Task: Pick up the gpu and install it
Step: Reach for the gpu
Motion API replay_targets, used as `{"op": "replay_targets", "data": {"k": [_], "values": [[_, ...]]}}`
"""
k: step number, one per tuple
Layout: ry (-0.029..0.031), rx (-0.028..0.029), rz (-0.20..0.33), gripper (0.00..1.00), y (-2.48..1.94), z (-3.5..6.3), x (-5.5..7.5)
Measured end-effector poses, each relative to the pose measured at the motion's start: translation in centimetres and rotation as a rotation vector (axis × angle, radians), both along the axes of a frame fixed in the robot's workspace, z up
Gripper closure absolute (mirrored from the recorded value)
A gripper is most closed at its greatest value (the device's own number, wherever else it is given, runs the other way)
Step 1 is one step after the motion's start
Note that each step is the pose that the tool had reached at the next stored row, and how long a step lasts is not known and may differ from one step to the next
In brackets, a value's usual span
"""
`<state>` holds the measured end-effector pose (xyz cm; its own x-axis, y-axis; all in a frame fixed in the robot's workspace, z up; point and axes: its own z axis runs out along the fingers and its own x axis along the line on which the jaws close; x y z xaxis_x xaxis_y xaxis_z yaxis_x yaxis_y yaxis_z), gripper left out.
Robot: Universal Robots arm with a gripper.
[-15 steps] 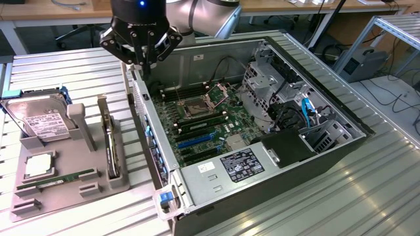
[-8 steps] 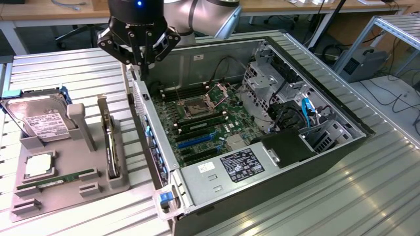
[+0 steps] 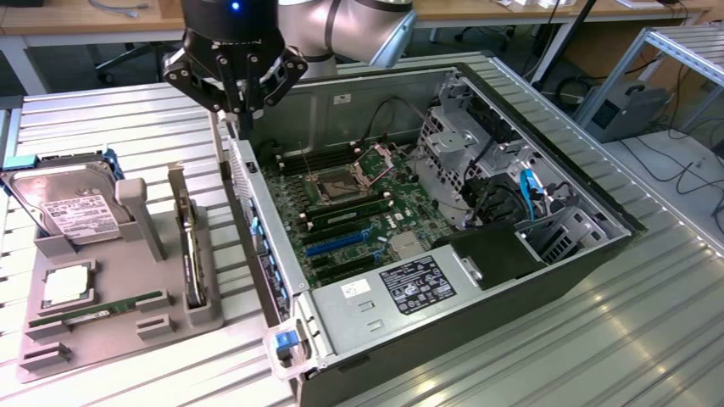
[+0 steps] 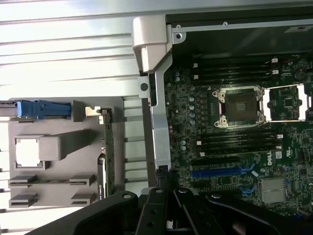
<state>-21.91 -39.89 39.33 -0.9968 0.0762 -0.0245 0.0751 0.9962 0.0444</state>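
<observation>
GPU (image 3: 196, 254) is standing on its long edge in a slot of the grey holder tray (image 3: 108, 339). It is sitting lower than your gripper (image 3: 241, 120) and to the exterior view's left of it, with nothing touching it. Its pale bracket strip is rising at the end of the card nearer the gripper.

You are holding the gripper over the side wall of the open computer case (image 3: 374, 335), on the side where the case is running alongside the tray. The fingers are drawn together and are carrying nothing. Whether the fingertips are touching the wall's top edge cannot be told.

On the far side of the GPU from the gripper, a hard drive (image 3: 70, 212) with a white label is leaning in the tray. A narrow green memory stick (image 3: 97, 312) is lying further off, near the tray's far end.

On the gripper's other side, the motherboard (image 3: 356, 216) is lying exposed inside the case. Its processor socket (image 3: 339, 182) is sitting lower than the gripper and well to the exterior view's right of it, and its blue expansion slots (image 3: 339, 246) are lying no further away.
</observation>
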Motion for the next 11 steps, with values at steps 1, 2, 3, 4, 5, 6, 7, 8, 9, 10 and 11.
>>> {"op": "replay_targets", "data": {"k": [1, 2, 3, 4, 5, 6, 7, 8, 9, 10, 11], "values": [[0.0000, 0.0000, 0.000, 0.89, 0.00, 0.00, -0.05], [0.0001, 0.0000, 0.000, 0.89, 0.00, 0.00, -0.08], [0.0001, 0.0000, 0.000, 0.89, 0.00, 0.00, -0.12], [0.0000, 0.0000, 0.000, 0.89, 0.00, 0.00, -0.15], [0.0000, 0.0000, 0.000, 0.89, 0.00, 0.00, -0.20], [0.0000, 0.0000, 0.000, 0.89, 0.00, 0.00, -0.24], [0.0000, 0.0000, 0.000, 0.89, 0.00, 0.00, -0.26], [0.0000, 0.0000, 0.000, 0.89, 0.00, 0.00, -0.32], [0.0000, 0.0000, 0.000, 0.89, 0.00, 0.00, -0.42], [0.0000, 0.0001, 0.000, 0.89, 0.00, 0.00, -0.72], [0.0000, 0.0000, 0.000, 0.89, 0.00, 0.00, -0.96]]}}
